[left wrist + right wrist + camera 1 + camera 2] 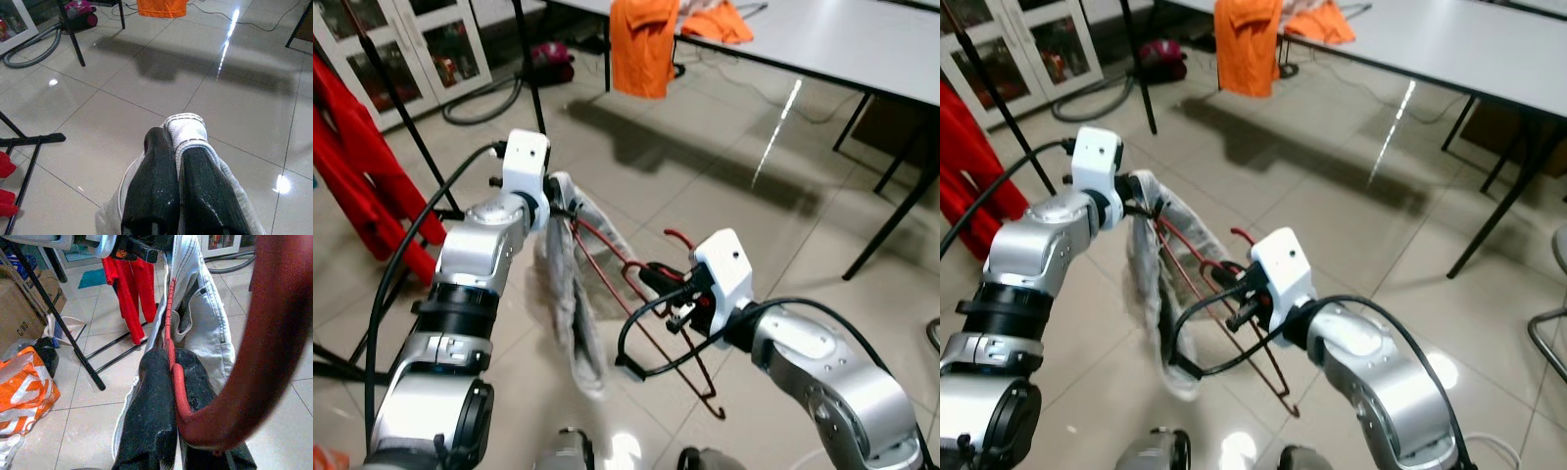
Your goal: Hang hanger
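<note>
Tiled floor (724, 196), table (862, 44) w/ orange cloth (641, 44).

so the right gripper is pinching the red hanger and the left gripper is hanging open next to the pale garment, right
Not quite. The right gripper is pinching the red hanger, but the left gripper is not open: the left wrist view shows its fingers shut on a fold of the pale garment.
</note>
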Robot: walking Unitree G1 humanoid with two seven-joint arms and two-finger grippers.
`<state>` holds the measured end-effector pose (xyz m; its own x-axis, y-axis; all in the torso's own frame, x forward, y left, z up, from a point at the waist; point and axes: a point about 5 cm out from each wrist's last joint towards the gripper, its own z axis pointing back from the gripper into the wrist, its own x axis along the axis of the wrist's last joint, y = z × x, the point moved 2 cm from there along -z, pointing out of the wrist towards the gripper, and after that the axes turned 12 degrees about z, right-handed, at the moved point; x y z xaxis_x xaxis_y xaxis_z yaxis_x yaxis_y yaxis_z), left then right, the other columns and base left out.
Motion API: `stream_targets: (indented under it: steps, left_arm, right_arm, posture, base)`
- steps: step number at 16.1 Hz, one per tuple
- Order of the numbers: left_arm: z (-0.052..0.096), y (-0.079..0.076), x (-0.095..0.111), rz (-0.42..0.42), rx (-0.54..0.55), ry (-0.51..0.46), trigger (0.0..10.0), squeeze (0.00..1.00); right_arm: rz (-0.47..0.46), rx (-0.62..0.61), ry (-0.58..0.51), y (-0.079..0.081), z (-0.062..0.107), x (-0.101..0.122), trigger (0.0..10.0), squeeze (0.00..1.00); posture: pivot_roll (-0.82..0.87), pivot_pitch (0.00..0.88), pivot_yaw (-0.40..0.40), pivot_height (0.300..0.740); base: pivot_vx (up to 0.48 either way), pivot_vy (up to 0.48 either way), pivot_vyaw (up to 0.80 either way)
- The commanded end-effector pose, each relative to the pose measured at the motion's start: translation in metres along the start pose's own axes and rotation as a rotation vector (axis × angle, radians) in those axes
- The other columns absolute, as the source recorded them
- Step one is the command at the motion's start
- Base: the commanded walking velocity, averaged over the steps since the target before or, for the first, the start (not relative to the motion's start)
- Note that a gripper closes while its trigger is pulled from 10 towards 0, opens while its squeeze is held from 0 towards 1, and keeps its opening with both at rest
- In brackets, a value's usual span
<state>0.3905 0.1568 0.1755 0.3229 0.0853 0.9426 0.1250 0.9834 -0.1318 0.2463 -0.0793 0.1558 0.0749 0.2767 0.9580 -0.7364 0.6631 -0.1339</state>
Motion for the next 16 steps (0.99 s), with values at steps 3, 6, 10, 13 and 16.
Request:
stream_targets:
  steps: [3,6,10,13,16]
  left_arm:
    - [-0.001,0.0,0.025,-0.035,0.017,-0.089,10.0,0.0]
    - [-0.003,0.003,0.028,-0.04,0.028,-0.094,10.0,0.0]
    - [-0.006,0.006,0.033,-0.048,0.034,-0.102,10.0,0.0]
    - [-0.007,0.007,0.033,-0.045,0.038,-0.105,10.0,0.0]
    - [-0.005,0.006,0.033,-0.032,0.009,-0.103,10.0,0.0]
  right_arm:
    - [0.004,0.027,-0.016,0.006,0.002,0.006,10.0,0.0]
    - [0.015,0.041,-0.012,0.009,0.005,0.007,10.0,0.0]
    - [0.036,0.027,-0.021,0.005,0.005,0.012,10.0,0.0]
    - [0.053,0.021,-0.024,0.003,0.004,0.015,10.0,0.0]
    - [0.063,-0.056,0.018,-0.009,0.0,0.008,10.0,0.0]
  posture:
    - [-0.01,0.063,0.038,0.74]
    - [-0.01,0.065,0.039,0.74]
    - [-0.02,0.059,0.04,0.74]
    - [-0.02,0.048,0.038,0.74]
    - [-0.01,0.033,0.031,0.74]
  base:
    - [0.0,0.0,0.0]
    - [0.0,0.0,0.0]
    - [0.0,0.0,0.0]
    - [0.0,0.0,0.0]
    - [0.0,0.0,0.0]
